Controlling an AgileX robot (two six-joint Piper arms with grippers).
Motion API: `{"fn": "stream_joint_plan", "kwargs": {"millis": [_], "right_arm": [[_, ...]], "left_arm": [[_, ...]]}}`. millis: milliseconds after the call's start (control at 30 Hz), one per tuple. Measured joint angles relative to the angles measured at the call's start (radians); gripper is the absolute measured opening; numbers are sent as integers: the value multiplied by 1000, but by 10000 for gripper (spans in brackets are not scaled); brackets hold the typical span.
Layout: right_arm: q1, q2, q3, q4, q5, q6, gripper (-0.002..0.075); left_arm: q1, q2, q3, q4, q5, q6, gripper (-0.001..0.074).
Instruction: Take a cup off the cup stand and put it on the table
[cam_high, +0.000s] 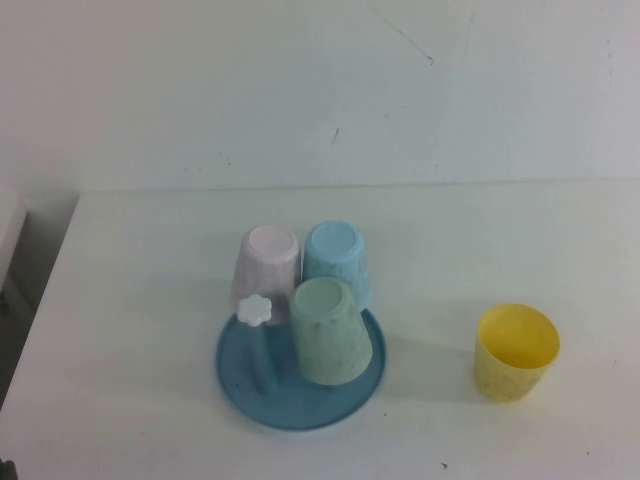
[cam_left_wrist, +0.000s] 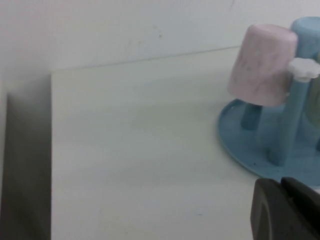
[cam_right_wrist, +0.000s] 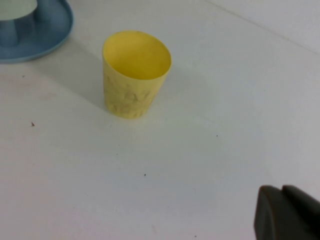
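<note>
The pale-yellow cup (cam_high: 516, 352) stands upright, mouth up, on the white table (cam_high: 130, 300), to the right of the blue cup stand (cam_high: 300, 412) and apart from it. It also shows in the right wrist view (cam_right_wrist: 135, 75), with the stand's rim (cam_right_wrist: 50, 35) behind it. My right gripper (cam_right_wrist: 281, 189) is shut and empty, well clear of the cup. My left gripper (cam_left_wrist: 281, 181) is shut and empty, high above the table. Neither gripper shows in the high view.
On the stand's pegs sit three upside-down cups: pink (cam_high: 268, 262), light blue (cam_high: 337, 260) and mint green (cam_high: 328, 330). One peg carries a white flower cap (cam_high: 256, 310). The table's left edge (cam_left_wrist: 51, 150) drops off to a dark gap. A white wall stands behind.
</note>
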Motion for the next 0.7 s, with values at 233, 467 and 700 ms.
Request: {"fn": "stream_joint_plan", "kwargs": {"millis": [233,467,700], "right_arm": [[0,0,0,0,0,0,-1],[0,-1,0,0,0,0,-1],[0,-2,0,0,0,0,-1]], "left_arm": [[146,-53,153,-41,-81,0,-2],[169,-55,209,-69,-155,15,-2],[207,-55,209,-95,-159,23,-2]]}}
